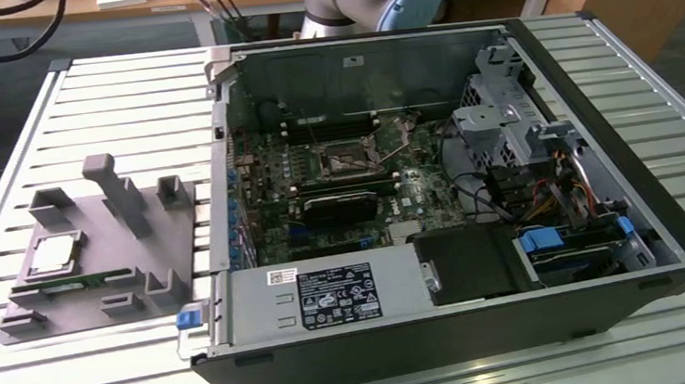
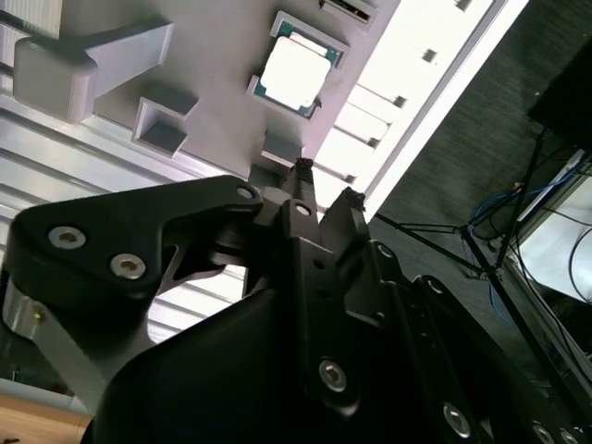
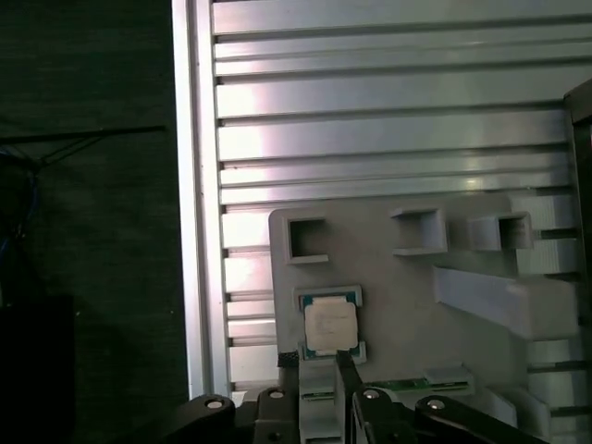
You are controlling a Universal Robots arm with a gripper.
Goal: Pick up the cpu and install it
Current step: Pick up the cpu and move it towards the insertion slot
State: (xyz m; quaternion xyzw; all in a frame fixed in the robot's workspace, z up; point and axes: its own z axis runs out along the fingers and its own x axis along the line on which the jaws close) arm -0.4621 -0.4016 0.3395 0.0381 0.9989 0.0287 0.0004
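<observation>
The cpu (image 1: 53,255) is a small square chip with a silvery top. It lies flat in a recess of the grey holder plate (image 1: 111,233) on the exterior view's left, outside the computer case. Both wrist views look down on the cpu (image 2: 296,67) (image 3: 330,326) from above. My gripper (image 2: 326,183) hangs over the plate's edge, short of the chip and well above it. Its black fingertips (image 2: 302,171) stand a little apart, open with nothing between them. Inside the case, the bare socket (image 1: 349,162) sits on the green motherboard.
The open black computer case (image 1: 454,331) takes up the middle and right of the slatted metal table (image 1: 123,99). A green memory stick (image 1: 72,285) lies on the plate beside the chip. Grey posts (image 1: 119,193) rise from the plate. A black heatsink block (image 1: 341,206) sits below the socket.
</observation>
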